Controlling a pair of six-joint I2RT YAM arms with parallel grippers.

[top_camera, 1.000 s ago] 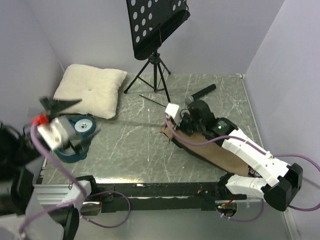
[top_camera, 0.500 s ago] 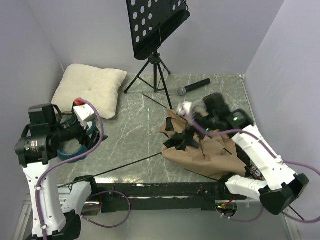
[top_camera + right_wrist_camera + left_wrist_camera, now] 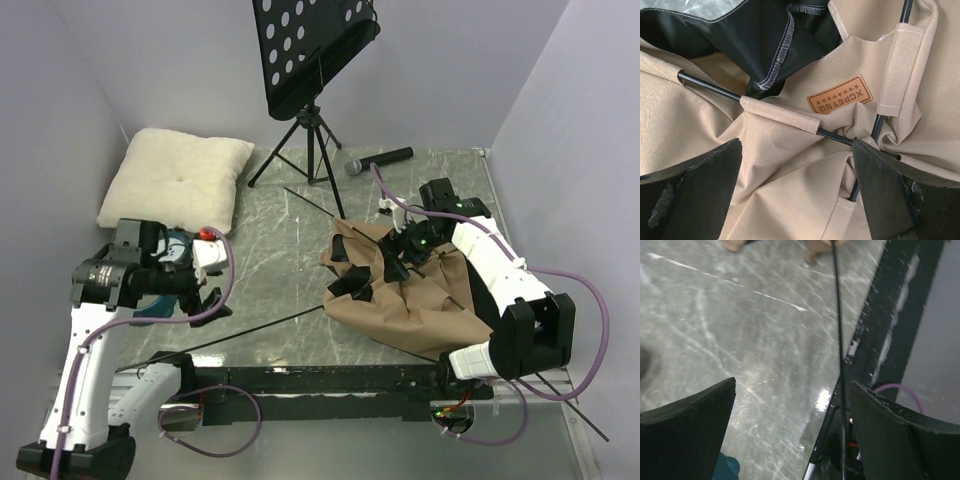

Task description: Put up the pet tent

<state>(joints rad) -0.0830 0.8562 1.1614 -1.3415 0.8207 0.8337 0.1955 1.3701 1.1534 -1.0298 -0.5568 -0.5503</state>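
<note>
I see the pet tent (image 3: 420,300) as one crumpled heap of tan woven cloth with black lining, on the near right part of the table (image 3: 270,260), by its near edge. My right gripper (image 3: 795,200) hangs just above it, jaws wide, gripping nothing. Under it, two thin black poles (image 3: 715,87) cross through stitched tan sleeves beside one rectangular brown label patch (image 3: 840,95). My left gripper (image 3: 790,430) is spread wide and empty over the veined grey top near the near left edge, with one slim black rod (image 3: 838,340) below it. One soft cream pillow (image 3: 175,180) sits at the far left corner.
</note>
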